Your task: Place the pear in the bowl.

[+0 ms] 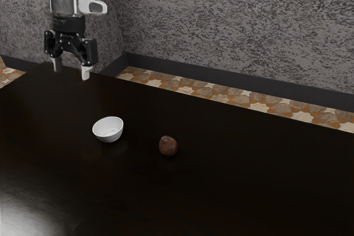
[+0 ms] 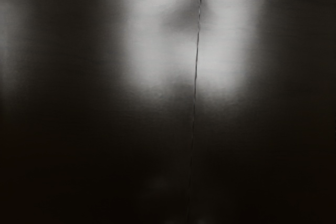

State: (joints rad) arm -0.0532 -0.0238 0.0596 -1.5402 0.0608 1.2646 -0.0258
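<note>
claw [image 1: 71, 69] at upper left of exterior view, pointing down, fingers spread, nothing between them. pear [image 1: 168, 146], reddish brown, on dark table [image 1: 238, 164] near middle of frame, below center. white bowl [image 1: 112, 135] left of it in frame, slightly higher, upright, apart from pear. mottled grey wall [image 1: 232, 26] across top, patterned floor [image 1: 215, 91] beneath. wrist view: tabletop with pale glare, thin dark seam [image 2: 196, 72].
</note>
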